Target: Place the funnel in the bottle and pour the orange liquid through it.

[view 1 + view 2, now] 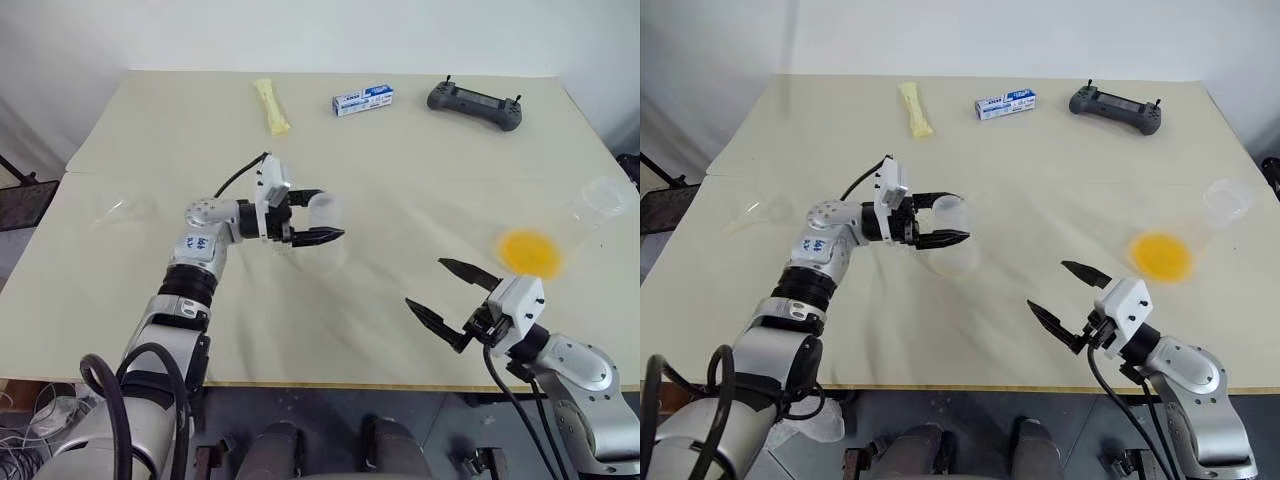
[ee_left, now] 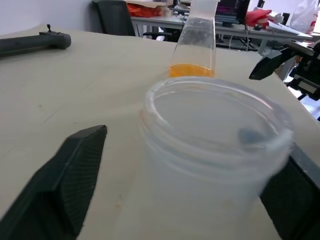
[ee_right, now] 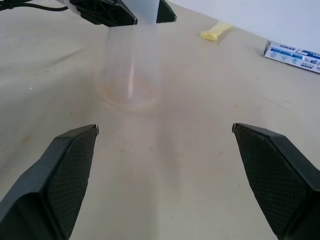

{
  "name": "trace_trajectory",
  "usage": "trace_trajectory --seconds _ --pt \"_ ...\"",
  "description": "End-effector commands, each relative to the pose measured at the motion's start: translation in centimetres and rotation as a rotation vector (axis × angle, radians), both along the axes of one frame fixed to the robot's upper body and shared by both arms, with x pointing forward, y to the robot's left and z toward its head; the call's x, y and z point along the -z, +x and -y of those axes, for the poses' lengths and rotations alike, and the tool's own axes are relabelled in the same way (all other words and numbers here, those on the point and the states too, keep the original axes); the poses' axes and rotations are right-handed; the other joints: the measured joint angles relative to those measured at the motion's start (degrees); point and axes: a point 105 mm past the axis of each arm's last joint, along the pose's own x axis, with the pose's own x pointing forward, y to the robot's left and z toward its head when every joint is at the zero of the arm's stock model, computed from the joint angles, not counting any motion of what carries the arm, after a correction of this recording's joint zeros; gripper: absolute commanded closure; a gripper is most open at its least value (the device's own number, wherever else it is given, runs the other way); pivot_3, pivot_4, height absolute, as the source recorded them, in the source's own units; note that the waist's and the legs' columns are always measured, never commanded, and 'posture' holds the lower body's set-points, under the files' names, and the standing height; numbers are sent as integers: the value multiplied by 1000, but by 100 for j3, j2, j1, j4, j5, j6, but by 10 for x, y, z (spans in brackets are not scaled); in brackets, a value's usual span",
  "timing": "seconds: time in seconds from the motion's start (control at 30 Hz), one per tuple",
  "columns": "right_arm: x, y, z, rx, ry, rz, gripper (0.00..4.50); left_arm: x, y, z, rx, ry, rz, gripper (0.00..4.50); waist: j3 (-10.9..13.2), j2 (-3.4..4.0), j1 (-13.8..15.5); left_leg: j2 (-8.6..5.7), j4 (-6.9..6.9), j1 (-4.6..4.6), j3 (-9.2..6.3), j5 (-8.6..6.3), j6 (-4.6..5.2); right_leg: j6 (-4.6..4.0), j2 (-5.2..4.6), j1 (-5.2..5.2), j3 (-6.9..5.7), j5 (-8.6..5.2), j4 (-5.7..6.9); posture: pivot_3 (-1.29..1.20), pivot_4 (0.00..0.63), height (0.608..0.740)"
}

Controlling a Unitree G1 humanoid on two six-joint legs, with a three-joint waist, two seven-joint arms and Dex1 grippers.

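The bottle (image 1: 322, 248), a clear conical flask, stands mid-table. On its neck sits a clear round rim, the flask's own mouth; no funnel is on it. My left gripper (image 1: 330, 214) reaches in level from the left. It is open, one finger on each side of that rim, and the far finger stands clear of the glass. The orange liquid (image 1: 530, 252) lies in the bottom of a second clear flask (image 1: 600, 200) at the right. My right gripper (image 1: 425, 282) hovers open and empty near the front edge, short of that flask.
Along the far side of the cream table (image 1: 400, 170) lie a pale yellow packet (image 1: 272, 106), a blue-and-white box (image 1: 362, 100) and a black controller (image 1: 475, 105). A faint clear glass item (image 1: 110, 210) rests at the left.
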Motion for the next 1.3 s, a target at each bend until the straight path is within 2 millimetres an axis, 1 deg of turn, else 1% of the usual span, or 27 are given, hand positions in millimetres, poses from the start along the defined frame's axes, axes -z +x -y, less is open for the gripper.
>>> trace_trajectory --seconds 0.03,0.23,0.4,0.5,0.63,0.7,0.8,0.83,0.93,1.0,1.07,1.17,1.2,1.3 --pt "-13 -5 1 -11 -8 60 0 -18 -2 -3 5 -47 2 49 0 0 -1 0 0 0 0 0 0 0 0 0 0 0 0 0 150 740" --pt "-13 -1 3 -32 -24 56 0 -14 -8 -14 -13 -37 -19 49 0 0 -9 1 1 1 -2 0 0 0 0 0 2 0 4 0 150 740" --pt "-15 5 4 -56 -41 51 0 -14 -20 -40 -47 4 -49 49 0 1 -27 4 2 1 -4 0 0 0 1 -3 4 0 7 0 150 740" --pt "-16 8 5 -71 -49 45 0 -11 -24 -59 -117 37 -52 49 0 1 -28 5 2 2 -9 0 0 0 2 -3 4 0 11 0 150 740" --pt "-18 11 5 -95 -61 38 0 -15 -32 -84 -210 38 -43 49 0 0 -4 3 6 2 -13 0 -1 0 -2 -2 7 0 12 0 150 740" --pt "-19 13 6 -104 -66 35 0 -22 -36 -101 -276 22 -32 49 0 0 -7 1 9 0 -19 0 0 0 -3 -2 7 0 15 0 150 740" --pt "-20 13 7 -116 -71 26 0 -29 -42 -131 -404 10 -12 49 0 0 -27 2 8 2 -20 0 -1 -1 -3 -3 10 0 17 0 150 740" --pt "-20 12 7 -130 -70 22 0 -29 -47 -145 -459 4 -9 49 0 1 -29 4 8 2 -20 -1 -2 0 -2 -3 9 0 18 0 150 740" --pt "-21 9 6 -160 -66 11 0 -27 -60 -172 -576 2 11 49 -1 1 -42 4 3 9 -20 -1 -3 -1 -4 -3 12 0 21 0 150 740" --pt "-23 8 5 -185 -58 9 0 -23 -71 -190 -656 15 23 49 -1 1 -40 5 3 9 -20 -1 -3 -1 -5 -2 12 0 20 0 150 740" --pt "-26 6 3 -216 -55 3 0 -17 -86 -205 -708 6 24 49 0 1 -40 5 4 8 -20 -2 -3 -1 -5 -2 14 0 18 0 150 740" --pt "-29 7 0 -266 -55 -8 0 -2 -117 -239 -898 -22 24 49 0 1 -39 5 3 8 -20 -2 -4 -1 -10 0 15 0 13 0 150 740" --pt "-30 9 0 -271 -58 -9 0 2 -126 -247 -952 -27 25 49 0 0 -43 4 2 12 -20 -2 -4 -1 -13 2 16 0 13 0 150 740" --pt "-29 13 -2 -277 -56 -10 0 9 -140 -258 -1033 -33 37 49 -1 -1 4 5 3 12 -21 -4 -6 -2 -15 5 18 -1 9 0 150 740"
